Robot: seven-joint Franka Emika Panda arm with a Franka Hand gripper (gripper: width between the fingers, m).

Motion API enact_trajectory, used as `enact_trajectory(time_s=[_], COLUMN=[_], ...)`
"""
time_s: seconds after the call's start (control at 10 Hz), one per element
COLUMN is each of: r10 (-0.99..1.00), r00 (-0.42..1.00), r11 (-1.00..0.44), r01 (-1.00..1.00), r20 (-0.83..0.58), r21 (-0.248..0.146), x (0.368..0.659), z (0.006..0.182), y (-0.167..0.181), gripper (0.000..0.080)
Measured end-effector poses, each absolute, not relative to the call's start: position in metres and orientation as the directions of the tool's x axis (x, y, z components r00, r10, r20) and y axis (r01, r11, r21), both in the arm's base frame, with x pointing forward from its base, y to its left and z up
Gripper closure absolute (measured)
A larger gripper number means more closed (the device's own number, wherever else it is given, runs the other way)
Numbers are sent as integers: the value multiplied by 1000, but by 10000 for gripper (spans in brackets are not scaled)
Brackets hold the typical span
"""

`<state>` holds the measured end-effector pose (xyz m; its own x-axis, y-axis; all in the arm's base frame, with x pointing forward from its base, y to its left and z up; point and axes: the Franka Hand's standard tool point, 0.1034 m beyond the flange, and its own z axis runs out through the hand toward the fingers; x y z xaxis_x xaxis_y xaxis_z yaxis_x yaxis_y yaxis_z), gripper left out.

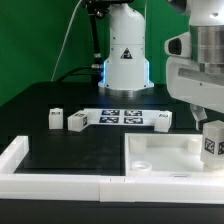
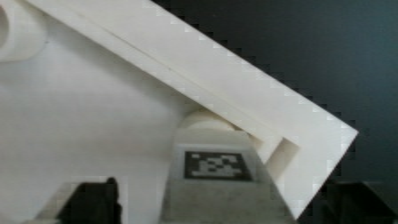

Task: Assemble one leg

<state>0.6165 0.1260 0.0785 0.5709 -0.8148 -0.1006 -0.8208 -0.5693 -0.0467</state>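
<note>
The leg (image 2: 217,163) sits between the fingers of the pincer (image 2: 222,205) at a corner of the large white square piece (image 1: 160,150), grip unclear, so it is best kept square to that piece and eased in slowly.

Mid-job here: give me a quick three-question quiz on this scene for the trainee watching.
1. How many legs show in the exterior view?
2. True or false: the marker board lies on top of the large square piece.
3. The leg seen close up in the wrist view is, in the exterior view, the one at: A far left, B middle, C far right.
Key: 1 four; 2 false; 3 C.
</note>
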Motion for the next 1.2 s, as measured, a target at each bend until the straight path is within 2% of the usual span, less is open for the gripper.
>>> enact_trajectory(time_s=[0.1,0.4,0.7,1.0,1.1,1.2], r10=[-760,-404,-66,245,259,257], r00=[643,912,997,969,966,966], r11=[-641,-908,-993,-967,-963,-964], r01=[-766,-409,-69,244,258,256], r20=[-96,-67,-30,-4,-3,-3], r21=[-56,-87,-96,-76,-77,-77], x=[617,619,621,621,621,621], z=[79,76,75,75,75,75], y=[126,123,122,122,122,122], gripper=[165,150,150,150,189,338])
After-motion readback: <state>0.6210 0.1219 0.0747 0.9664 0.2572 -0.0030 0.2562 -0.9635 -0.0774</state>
